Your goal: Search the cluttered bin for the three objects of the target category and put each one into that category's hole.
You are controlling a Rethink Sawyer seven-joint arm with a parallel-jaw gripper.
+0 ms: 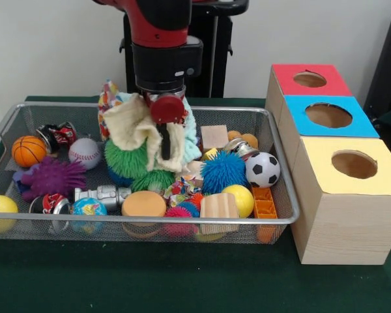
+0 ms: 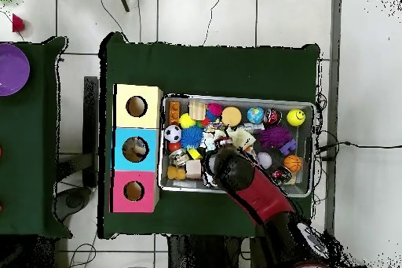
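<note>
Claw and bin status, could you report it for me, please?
Claw down in the wire bin, shut on cream cloth. Green spiky ball right beneath. Three boxes' holes unobstructed; something already inside blue box.

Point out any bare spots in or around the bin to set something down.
Inside the bin, nothing is bare: toys fill it wall to wall, and the tool hangs over the pile mid-bin. Free green cloth runs along the bin's near side in the front view. The overhead view shows another bare strip beyond the bin and boxes.
</note>
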